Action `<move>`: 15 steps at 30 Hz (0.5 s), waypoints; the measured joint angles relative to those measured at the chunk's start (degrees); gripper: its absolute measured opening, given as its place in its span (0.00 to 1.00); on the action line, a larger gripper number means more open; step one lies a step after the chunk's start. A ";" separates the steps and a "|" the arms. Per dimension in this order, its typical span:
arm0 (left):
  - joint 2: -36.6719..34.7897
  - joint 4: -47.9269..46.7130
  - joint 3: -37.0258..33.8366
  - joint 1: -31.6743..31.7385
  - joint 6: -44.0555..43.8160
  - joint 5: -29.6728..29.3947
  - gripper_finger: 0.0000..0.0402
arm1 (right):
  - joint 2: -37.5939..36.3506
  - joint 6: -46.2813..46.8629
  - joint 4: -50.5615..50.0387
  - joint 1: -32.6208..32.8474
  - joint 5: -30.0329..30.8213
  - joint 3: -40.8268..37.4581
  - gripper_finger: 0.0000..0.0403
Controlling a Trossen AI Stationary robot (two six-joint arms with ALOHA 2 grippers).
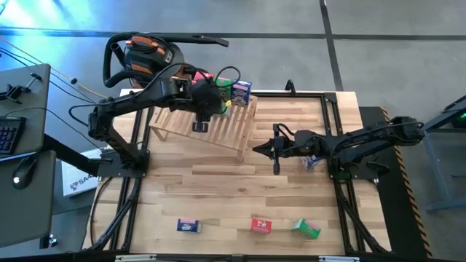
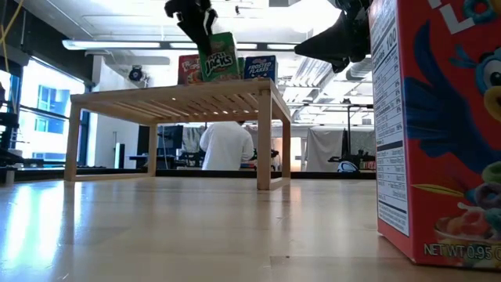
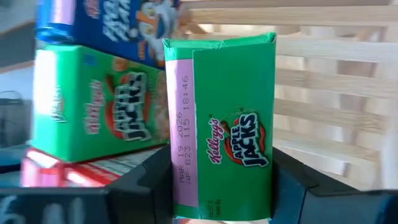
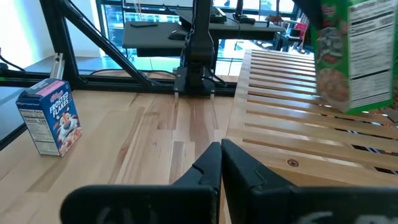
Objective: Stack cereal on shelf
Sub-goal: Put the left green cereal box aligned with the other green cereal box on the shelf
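Observation:
My left gripper [image 2: 205, 35] hangs over the far part of the slatted wooden shelf [image 1: 218, 127] and is shut on a green cereal box [image 3: 221, 124]. Beside it on the shelf are a red box [image 2: 189, 69], a blue-and-white box [image 2: 260, 68] and another green box [image 3: 99, 106]. My right gripper [image 4: 221, 155] is shut on nothing and hovers off the shelf's right end [image 4: 298, 124]. A blue-and-white box [image 1: 312, 161] lies under the right arm. Blue [image 1: 188, 225], red [image 1: 261, 225] and green [image 1: 306, 228] boxes lie by the near edge. My left gripper pinches the green box between its two fingers [image 3: 146, 180], one on each broad side at the box's upper end [image 2: 213, 37]. It comes from above, pointing down. The box hangs nearly upright below the fingers; whether its lower end [image 2: 223, 77] touches the slats I cannot tell.
The shelf stands tilted across the table's far left. Black frame rails [image 1: 131, 196] run along the table's edges. A big red box [image 2: 438, 133] fills the low view's right side. A person [image 2: 227, 147] stands in the room behind. Bare planks [image 1: 218, 189] lie between shelf and near boxes.

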 joint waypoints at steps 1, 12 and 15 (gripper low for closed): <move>0.00 0.40 0.00 0.00 0.27 -0.65 0.43 | 0.00 -0.02 0.00 0.00 0.00 0.00 0.00; -0.01 1.19 0.00 0.24 0.94 -1.26 0.51 | 0.00 0.05 -0.02 0.00 -0.21 0.00 0.00; -0.02 1.28 0.00 0.24 1.07 -1.32 0.53 | 0.00 0.05 -0.02 0.00 -0.37 0.00 0.00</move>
